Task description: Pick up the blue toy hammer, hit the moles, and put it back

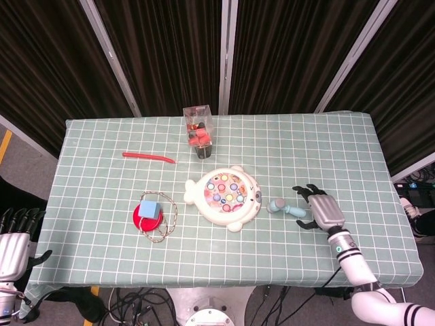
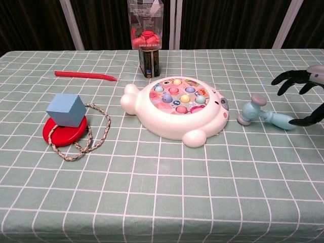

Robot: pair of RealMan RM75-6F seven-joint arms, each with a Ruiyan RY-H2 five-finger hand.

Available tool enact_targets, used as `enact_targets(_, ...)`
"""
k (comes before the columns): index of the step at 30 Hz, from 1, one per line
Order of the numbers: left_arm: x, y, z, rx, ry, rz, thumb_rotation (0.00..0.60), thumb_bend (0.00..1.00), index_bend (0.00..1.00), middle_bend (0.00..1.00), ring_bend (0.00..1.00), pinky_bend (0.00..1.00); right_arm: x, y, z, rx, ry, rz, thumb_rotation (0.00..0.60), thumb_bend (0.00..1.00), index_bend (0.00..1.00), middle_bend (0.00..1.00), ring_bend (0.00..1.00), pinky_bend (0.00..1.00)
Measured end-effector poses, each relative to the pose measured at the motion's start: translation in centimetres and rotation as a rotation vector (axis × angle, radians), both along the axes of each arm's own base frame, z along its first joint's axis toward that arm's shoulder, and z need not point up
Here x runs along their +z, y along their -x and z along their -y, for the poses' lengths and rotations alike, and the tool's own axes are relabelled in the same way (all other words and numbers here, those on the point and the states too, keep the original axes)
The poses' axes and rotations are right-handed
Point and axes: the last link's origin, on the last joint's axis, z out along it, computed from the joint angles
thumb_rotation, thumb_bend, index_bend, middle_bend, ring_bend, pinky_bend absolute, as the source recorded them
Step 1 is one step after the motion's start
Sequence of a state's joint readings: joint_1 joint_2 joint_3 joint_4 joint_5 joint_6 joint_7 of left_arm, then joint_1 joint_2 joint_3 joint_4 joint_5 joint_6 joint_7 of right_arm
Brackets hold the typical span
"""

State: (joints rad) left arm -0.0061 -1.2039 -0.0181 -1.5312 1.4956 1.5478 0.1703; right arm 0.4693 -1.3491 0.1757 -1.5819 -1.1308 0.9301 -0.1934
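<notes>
The blue toy hammer lies flat on the checked cloth, right of the white mole game, its grey head toward the game. My right hand hovers open just right of the hammer's handle end, fingers spread, thumb near the handle tip, not holding it. My left hand hangs open off the table's left front corner, seen only in the head view.
A clear box of red pieces stands behind the game. A red stick lies at the back left. A blue cube on a red disc with a looped cord sits front left.
</notes>
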Motion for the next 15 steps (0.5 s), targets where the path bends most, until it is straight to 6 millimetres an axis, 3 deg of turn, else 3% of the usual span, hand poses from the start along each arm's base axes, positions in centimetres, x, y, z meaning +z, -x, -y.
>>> enact_targets(15, 0.0, 0.6, 0.1, 0.007, 0.005, 0.011, 0.600, 0.00, 0.20, 0.14, 0.10, 0.05, -3.1, -1.0, 1.8, -0.021, -0.008, 0.037, 0.600, 0.16, 0.38, 0.35, 0.19, 0.28)
